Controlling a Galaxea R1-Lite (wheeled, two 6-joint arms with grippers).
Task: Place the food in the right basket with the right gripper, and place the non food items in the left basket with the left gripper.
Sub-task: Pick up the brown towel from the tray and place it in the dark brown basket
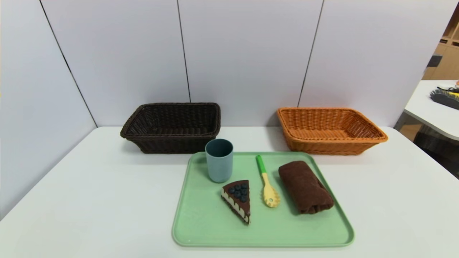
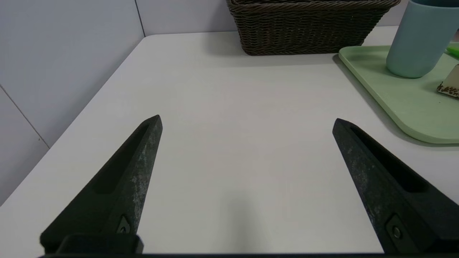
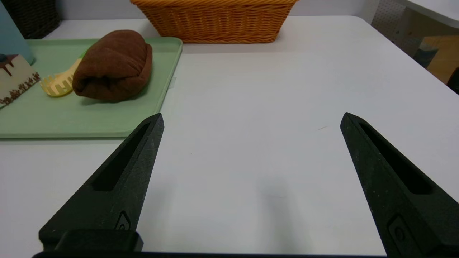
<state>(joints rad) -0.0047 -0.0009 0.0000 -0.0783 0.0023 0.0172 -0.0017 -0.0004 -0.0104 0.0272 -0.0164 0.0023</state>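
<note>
On the green tray lie a chocolate cake slice, a blue-grey cup, a yellow slotted spoon with a green handle and a rolled brown towel. Behind the tray stand the dark brown left basket and the orange right basket. Neither arm shows in the head view. My left gripper hangs open over bare table, left of the tray, facing the dark basket. My right gripper hangs open over bare table right of the towel, facing the orange basket.
White wall panels close off the table at the back and left. Another white table with a dark object stands off to the right. Bare tabletop lies on both sides of the tray.
</note>
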